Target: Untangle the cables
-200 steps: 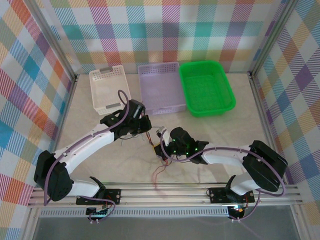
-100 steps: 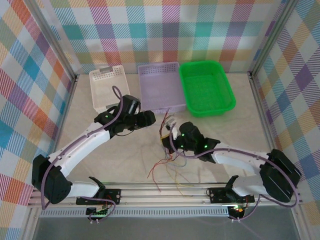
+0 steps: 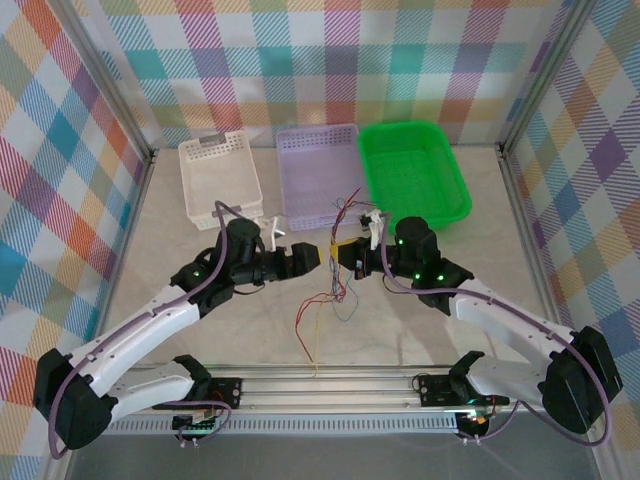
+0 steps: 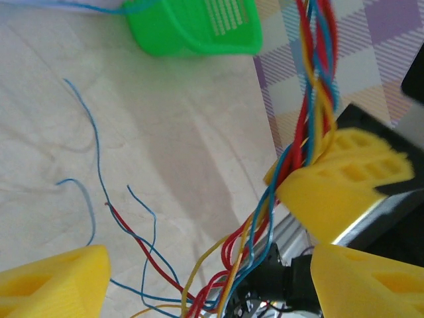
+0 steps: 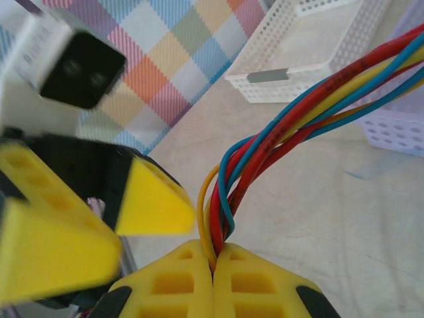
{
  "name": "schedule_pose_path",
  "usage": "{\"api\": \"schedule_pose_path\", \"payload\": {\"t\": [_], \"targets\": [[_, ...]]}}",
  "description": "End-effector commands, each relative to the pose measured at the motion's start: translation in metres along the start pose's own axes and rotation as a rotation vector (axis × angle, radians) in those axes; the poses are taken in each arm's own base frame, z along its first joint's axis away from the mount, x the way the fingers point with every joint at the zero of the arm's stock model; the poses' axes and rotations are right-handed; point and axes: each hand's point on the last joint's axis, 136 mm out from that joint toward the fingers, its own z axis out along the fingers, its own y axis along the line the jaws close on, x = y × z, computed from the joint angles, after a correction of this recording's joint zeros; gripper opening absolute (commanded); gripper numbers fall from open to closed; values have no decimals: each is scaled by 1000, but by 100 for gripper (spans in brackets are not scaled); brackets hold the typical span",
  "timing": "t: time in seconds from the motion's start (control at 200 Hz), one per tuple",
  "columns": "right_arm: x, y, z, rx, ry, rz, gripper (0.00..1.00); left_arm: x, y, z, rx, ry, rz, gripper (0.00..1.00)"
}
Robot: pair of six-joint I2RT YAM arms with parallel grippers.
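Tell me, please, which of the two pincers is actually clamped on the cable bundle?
The right pincer: its yellow fingers are pressed together on the cable bundle, whereas the left pincer has its fingers wide apart, gripping nothing.

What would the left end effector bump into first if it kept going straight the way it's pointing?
Probably the cables, a twisted bundle pinched in the right end effector just ahead of it, though depth is hard to judge.

The cables (image 5: 278, 126) have smooth, glossy plastic sheathing. The right claw (image 5: 213, 262) is matt yellow plastic. The green basket (image 3: 410, 175) is shiny plastic; the table (image 3: 160, 230) looks like pale, matt stone.
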Motion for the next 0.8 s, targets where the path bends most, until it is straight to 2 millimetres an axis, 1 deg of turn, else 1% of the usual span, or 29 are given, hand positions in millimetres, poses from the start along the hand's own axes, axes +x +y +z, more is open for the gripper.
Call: {"api": "schedule_pose_path", "payload": {"t": [0.0,0.14,0.22,0.275,0.345,0.405,0.445,0.575,0.645,0.71,0.795], "targets": [[-21,30,-1,-117,-19,26,0,5,-25,3,111,1,59,78],[-22,37,1,-148,4,58,0,11,-18,11,93,5,68,77],[-22,37,2,-150,7,70,0,11,-20,14,112,1,67,74],[-22,36,2,-146,7,75,0,12,-21,17,116,7,69,69],[-24,37,1,-145,5,77,0,15,-21,20,116,12,75,60],[-24,37,1,-144,8,81,0,16,-19,21,108,13,78,49],[-24,37,2,-140,11,85,0,16,-17,22,102,9,78,44],[-22,37,4,-148,20,105,0,14,-18,23,109,-10,71,35],[-21,37,6,-158,25,116,0,13,-17,26,106,-13,62,29],[-19,36,8,-165,34,132,0,13,-16,29,100,-13,57,25],[-17,37,10,-177,44,147,0,13,-14,32,97,-12,50,17]]}}
